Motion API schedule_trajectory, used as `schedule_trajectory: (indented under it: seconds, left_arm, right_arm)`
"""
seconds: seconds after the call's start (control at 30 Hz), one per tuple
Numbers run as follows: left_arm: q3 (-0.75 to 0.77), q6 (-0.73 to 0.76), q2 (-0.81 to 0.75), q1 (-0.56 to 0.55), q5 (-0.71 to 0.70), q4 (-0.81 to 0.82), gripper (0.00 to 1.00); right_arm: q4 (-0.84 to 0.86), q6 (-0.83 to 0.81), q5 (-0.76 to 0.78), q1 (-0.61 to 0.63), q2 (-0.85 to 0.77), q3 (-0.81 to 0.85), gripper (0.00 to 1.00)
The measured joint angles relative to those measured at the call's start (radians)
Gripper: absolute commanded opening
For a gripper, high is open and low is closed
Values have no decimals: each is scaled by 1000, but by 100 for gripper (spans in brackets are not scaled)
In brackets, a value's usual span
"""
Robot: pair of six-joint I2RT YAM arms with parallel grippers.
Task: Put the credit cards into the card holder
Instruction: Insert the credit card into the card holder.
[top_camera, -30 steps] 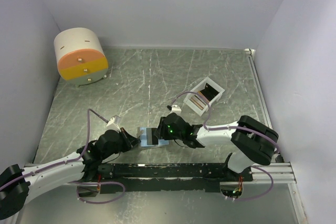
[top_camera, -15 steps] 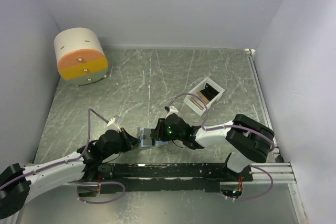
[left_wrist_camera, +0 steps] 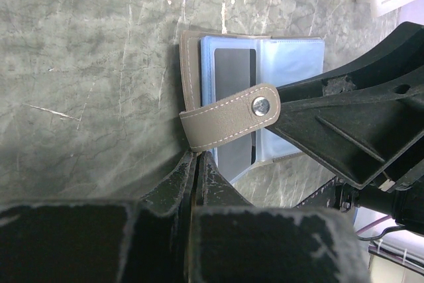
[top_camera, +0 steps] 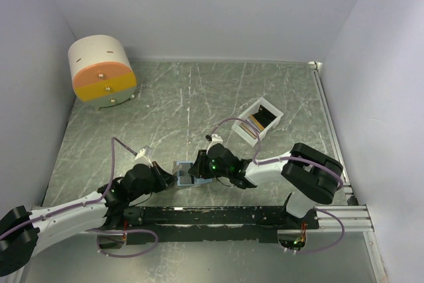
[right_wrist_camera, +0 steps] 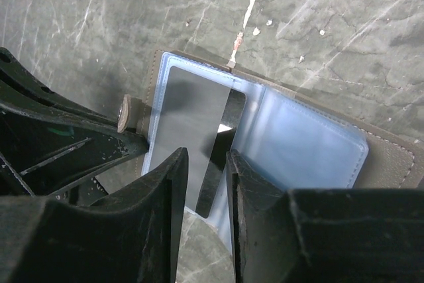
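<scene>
The card holder [top_camera: 186, 174] lies open, light blue inside, between the two grippers. In the left wrist view my left gripper [left_wrist_camera: 197, 157] is shut on the end of its taupe snap tab [left_wrist_camera: 228, 116]. A grey card [left_wrist_camera: 235, 97] sits in the card holder's left pocket. In the right wrist view my right gripper [right_wrist_camera: 204, 164] hovers over the card holder [right_wrist_camera: 311, 150] with its jaws a little apart. The black stripe along the grey card's edge lies between them. More cards stand in the white tray [top_camera: 260, 122].
A round cream-and-orange drum [top_camera: 103, 71] stands at the back left. The white slotted tray is just behind the right arm. The black mounting rail [top_camera: 212, 215] runs along the near edge. Walls close the table on three sides.
My right gripper has moved left, further over the open card holder. My left gripper has stayed put, holding the tab.
</scene>
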Motion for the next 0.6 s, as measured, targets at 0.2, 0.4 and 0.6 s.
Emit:
schedule_trajectory:
  seconds: [0.2,0.4,0.6]
  left_arm:
    - [0,0,0,0,0,0,7]
    - [0,1,1,0,0,0,7]
    - [0,3,2,0,0,0,7]
  right_arm:
    - [0,-21,-8,0,0,1,28]
    - [0,-31,-20,0,0,1,27]
    - [-1,-36,-28,-2,0,2,28]
